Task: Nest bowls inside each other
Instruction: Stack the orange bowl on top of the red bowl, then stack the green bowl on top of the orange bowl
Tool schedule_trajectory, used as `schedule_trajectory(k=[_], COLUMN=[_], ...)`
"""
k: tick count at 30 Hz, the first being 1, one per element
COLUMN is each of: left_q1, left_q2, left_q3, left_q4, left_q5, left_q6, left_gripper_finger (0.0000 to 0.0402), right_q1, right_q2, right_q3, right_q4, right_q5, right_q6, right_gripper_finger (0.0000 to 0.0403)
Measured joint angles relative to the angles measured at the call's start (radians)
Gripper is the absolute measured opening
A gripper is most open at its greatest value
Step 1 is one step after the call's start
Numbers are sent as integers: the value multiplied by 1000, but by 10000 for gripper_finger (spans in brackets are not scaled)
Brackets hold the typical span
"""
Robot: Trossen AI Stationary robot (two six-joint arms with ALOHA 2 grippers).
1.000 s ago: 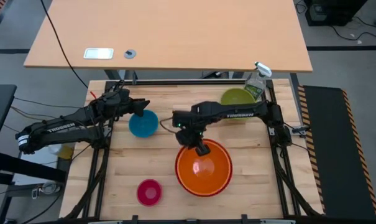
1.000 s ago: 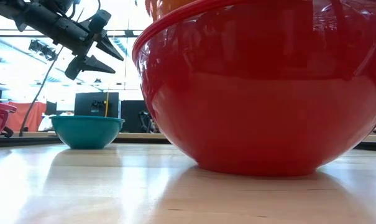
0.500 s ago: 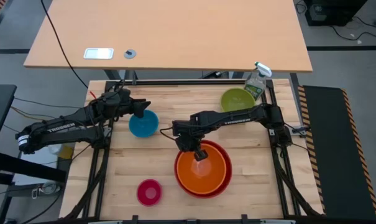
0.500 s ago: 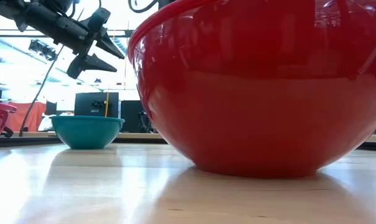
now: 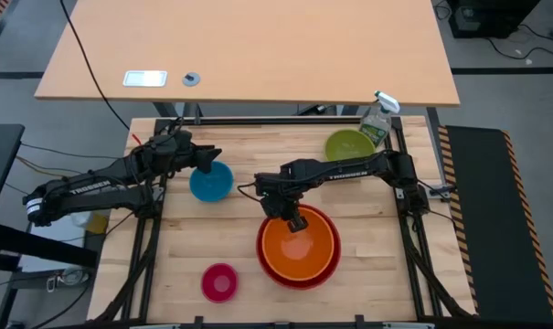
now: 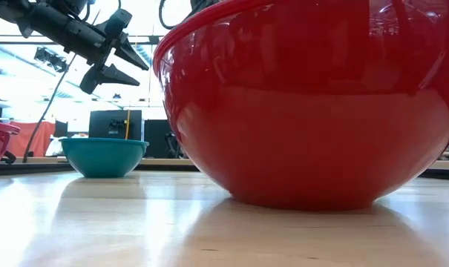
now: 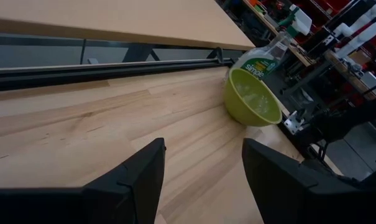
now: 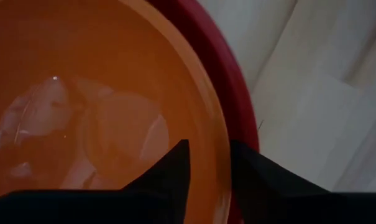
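Note:
The orange bowl (image 5: 303, 245) sits inside the large red bowl (image 5: 263, 258), which fills the low view (image 6: 306, 111). My right gripper (image 5: 296, 222) points down at the orange bowl's far left rim (image 8: 216, 180). It is open, one finger inside the rim and one outside, with a gap showing. The blue bowl (image 5: 210, 181), the pink bowl (image 5: 219, 281) and the olive-green bowl (image 5: 347, 144) each stand alone on the table. My left gripper (image 5: 210, 157) hangs open in the air over the blue bowl's far rim.
A clear spray bottle (image 5: 378, 119) stands at the far right corner, next to the green bowl. A dark rail (image 7: 113, 65) runs along the table's far edge. Bare wood lies between the blue bowl and the red bowl, and to the right of the red bowl.
My right gripper has gone down with the orange bowl. The bowl's rim stood above the red bowl's rim a second ago; it has now sunk into the red bowl and sits level inside it. The red bowl has shifted slightly.

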Motion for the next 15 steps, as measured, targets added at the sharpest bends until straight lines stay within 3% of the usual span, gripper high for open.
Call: schedule_trajectory(k=[7, 15], left_q1=[0, 0], left_q2=[0, 0], left_q3=[0, 0], left_q4=[0, 0], left_q5=[0, 0], left_q6=[21, 41], left_gripper_finger=[217, 217], right_q1=[-6, -45], right_q2=[0, 0], right_q3=[101, 194], right_q4=[-152, -211], right_q5=[1, 41], right_q6=[14, 36], right_gripper_finger=[136, 136])
